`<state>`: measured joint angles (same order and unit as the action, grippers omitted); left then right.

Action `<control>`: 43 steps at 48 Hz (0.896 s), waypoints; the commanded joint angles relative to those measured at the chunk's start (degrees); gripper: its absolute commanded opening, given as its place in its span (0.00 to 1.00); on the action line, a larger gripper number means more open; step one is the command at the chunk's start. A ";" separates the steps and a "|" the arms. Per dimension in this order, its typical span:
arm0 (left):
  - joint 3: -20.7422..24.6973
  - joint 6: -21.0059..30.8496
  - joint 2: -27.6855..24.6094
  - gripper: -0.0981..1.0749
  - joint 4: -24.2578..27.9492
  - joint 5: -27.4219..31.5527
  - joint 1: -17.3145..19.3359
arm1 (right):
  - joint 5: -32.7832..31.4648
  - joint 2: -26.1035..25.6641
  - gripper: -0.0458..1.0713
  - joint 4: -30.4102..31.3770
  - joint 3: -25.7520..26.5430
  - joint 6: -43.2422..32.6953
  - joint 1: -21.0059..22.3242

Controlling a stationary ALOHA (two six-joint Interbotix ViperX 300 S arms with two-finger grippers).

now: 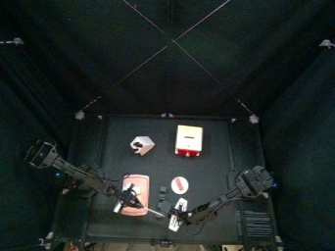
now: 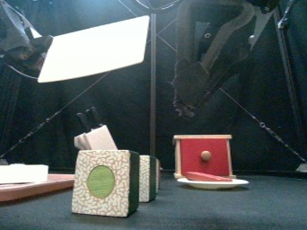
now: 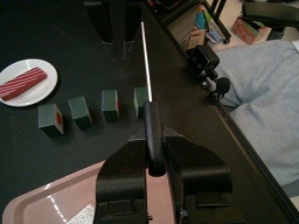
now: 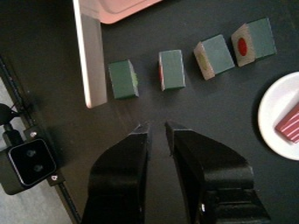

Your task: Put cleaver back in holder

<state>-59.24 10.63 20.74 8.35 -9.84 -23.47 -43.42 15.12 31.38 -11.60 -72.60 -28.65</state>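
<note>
My left gripper is shut on the cleaver, whose thin blade I see edge-on, held in the air. In the front view its broad pale blade is tilted high at the left, and its handle is hidden. The blade also shows in the right wrist view. The holder, a light-wood block with dark slots, stands at the back left of the table. In the front view the holder stands behind the small blocks. My right gripper is open and empty above the blocks near the front edge.
Several small green-patterned blocks stand in a row near the front. A pink board lies under the left gripper. A round dish holds a red slice, with a cream and red box behind it. A person in grey is beyond the table edge.
</note>
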 commanded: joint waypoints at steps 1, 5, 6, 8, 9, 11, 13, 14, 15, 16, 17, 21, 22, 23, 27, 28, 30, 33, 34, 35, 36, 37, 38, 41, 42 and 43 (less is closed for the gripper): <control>0.70 -0.09 0.35 0.33 -0.09 -0.62 0.09 | 0.09 -3.16 0.60 0.35 1.41 -0.35 -0.09; 0.70 -0.09 0.53 0.33 -0.09 -0.53 0.18 | 0.09 -3.25 0.60 0.62 1.32 -0.44 -0.18; 0.70 -0.09 0.53 0.33 -0.09 -0.53 0.18 | 0.00 -3.34 0.60 0.79 1.41 -0.44 -0.09; 0.79 -0.09 0.70 0.33 -0.09 -0.53 0.26 | 0.00 -3.43 0.60 1.41 1.32 -0.70 -0.09; 0.88 -0.09 0.79 0.33 -0.09 -0.53 0.26 | 0.00 -3.52 0.60 1.76 1.32 -0.70 0.00; 1.05 -0.09 0.97 0.33 -0.09 -0.35 0.26 | -0.18 -3.60 0.60 2.37 1.32 -0.70 0.09; 1.14 -0.09 1.23 0.33 -0.09 0.00 0.26 | -0.18 -3.78 0.60 2.99 1.41 -0.70 0.18; 1.14 -0.09 1.41 0.34 -0.09 0.18 0.35 | -0.26 -4.04 0.60 3.43 1.41 -0.70 0.26; 1.23 0.00 1.58 0.34 -0.09 0.44 0.35 | -0.35 -4.22 0.60 3.69 1.41 -0.70 0.35; 1.32 0.00 1.76 0.34 -0.09 0.79 0.35 | -0.35 -4.39 0.60 3.96 1.32 -0.70 0.35; 1.32 0.00 2.02 0.34 -0.18 1.14 0.35 | -0.35 -4.57 0.60 4.22 1.32 -0.70 0.44; 1.67 0.09 3.60 0.34 -0.70 3.43 0.35 | -0.35 -5.62 0.60 5.45 0.88 -0.62 1.05; 1.76 0.09 4.39 0.34 -0.97 4.57 0.35 | -0.35 -5.80 0.60 5.71 0.79 -0.62 1.32; 1.85 0.09 4.92 0.34 -1.23 5.27 0.35 | -0.35 -6.06 0.60 5.89 0.62 -0.62 1.49; 2.20 0.09 7.38 0.34 -2.11 8.26 0.70 | -0.35 -7.12 0.59 6.59 -0.26 -0.53 2.64; 2.37 0.09 8.35 0.34 -2.55 9.49 0.88 | -0.35 -7.29 0.59 6.77 -0.53 -0.53 2.90; 2.55 0.18 9.84 0.34 -3.08 11.16 1.23 | -0.18 -7.91 0.59 7.21 -1.23 -0.53 3.52; 2.81 0.18 12.13 0.34 -4.22 14.06 1.85 | 0.00 -8.70 0.59 7.91 -2.20 -0.62 4.31; 2.90 0.18 12.83 0.34 -4.66 15.12 2.11 | 0.09 -9.05 0.59 8.17 -2.55 -0.62 4.66; 2.99 0.18 13.62 0.34 -5.10 16.17 2.46 | 0.26 -9.32 0.59 8.53 -2.81 -0.70 4.92; 3.16 0.18 14.50 0.34 -5.71 17.31 2.90 | 0.44 -9.58 0.59 8.96 -3.08 -0.79 5.27; 3.34 0.26 15.29 0.34 -6.24 18.46 3.25 | 0.70 -9.84 0.59 9.40 -3.34 -0.88 5.71; 3.52 0.26 16.08 0.34 -6.86 19.60 3.69 | 1.05 -10.11 0.59 9.93 -3.52 -1.05 6.15; 4.48 0.35 18.72 0.34 -9.14 23.99 5.54 | 2.29 -10.99 0.59 11.25 -4.13 -1.05 7.29; 4.83 0.35 19.42 0.34 -9.76 25.22 5.98 | 2.81 -11.43 0.59 11.60 -4.39 -1.05 7.91; 5.10 0.35 20.13 0.34 -10.20 26.54 6.42 | 3.25 -11.69 0.59 11.69 -4.57 -1.05 8.44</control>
<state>-56.95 10.90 37.88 0.35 11.87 -19.07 -41.75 6.86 41.75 -16.26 -73.48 -22.15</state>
